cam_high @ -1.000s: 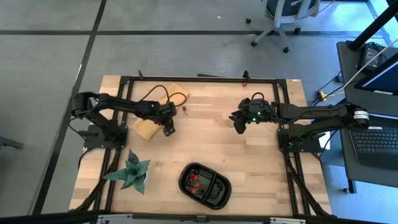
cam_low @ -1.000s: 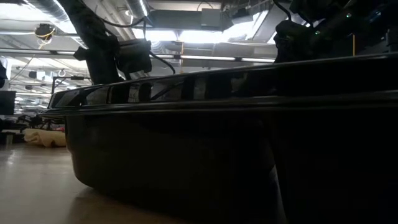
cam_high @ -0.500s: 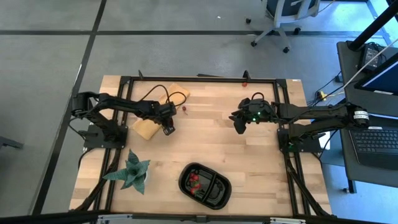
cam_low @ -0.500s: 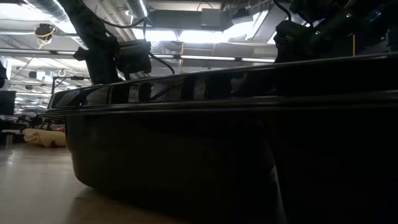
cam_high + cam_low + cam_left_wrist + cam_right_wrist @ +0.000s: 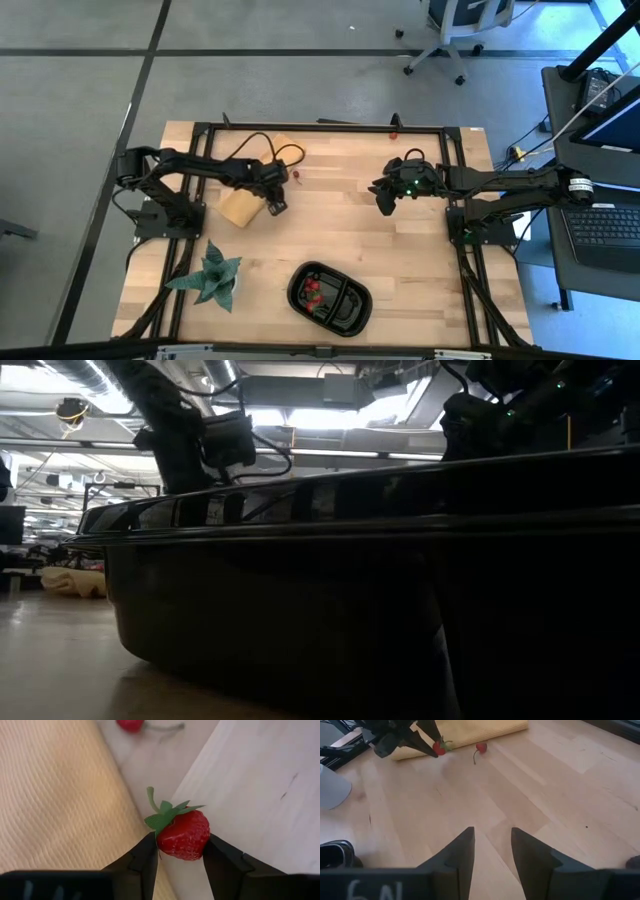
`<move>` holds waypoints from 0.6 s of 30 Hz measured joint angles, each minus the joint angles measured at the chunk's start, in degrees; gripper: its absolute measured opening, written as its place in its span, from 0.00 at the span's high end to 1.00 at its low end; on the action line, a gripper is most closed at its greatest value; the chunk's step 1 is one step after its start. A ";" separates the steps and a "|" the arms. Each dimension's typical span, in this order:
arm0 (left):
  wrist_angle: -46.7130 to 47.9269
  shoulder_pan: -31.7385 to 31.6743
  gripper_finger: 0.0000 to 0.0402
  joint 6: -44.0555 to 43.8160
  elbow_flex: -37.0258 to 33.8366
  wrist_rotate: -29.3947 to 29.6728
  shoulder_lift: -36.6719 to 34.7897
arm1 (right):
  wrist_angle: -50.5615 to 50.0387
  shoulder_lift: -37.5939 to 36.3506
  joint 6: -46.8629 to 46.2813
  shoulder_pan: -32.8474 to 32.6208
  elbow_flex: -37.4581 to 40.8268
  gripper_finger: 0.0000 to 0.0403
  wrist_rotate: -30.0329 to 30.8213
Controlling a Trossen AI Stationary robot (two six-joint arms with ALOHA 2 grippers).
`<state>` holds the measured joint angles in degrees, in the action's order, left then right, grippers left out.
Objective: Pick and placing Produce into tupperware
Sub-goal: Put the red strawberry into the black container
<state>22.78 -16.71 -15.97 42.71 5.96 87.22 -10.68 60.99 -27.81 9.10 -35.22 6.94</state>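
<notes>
My left gripper [image 5: 180, 855] pinches a small red strawberry [image 5: 184, 834], green leaves up, between both fingers; in the high view it sits left of centre at the edge of the tan cloth [image 5: 240, 205]. Just beyond the strawberry, at the top of my left wrist view, a cherry [image 5: 131, 725] with a stem lies on the wooden table [image 5: 340, 240]. My right gripper [image 5: 492, 852] hangs over bare wood at the right of centre in the high view, fingers spread apart with nothing between them. The black tupperware tray [image 5: 330, 296] rests at the lower centre, a few red fruits [image 5: 314, 290] in its left compartment. A green spiky plant [image 5: 212, 275] stands at lower left.
</notes>
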 joint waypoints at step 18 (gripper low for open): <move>2.30 8.01 0.68 11.36 15.43 -22.01 -0.17 | -1.20 0.04 -0.13 -0.02 -0.02 0.67 -0.04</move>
<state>25.08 -8.70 -4.61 58.14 -16.06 87.05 -11.88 61.04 -27.94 9.08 -35.24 6.90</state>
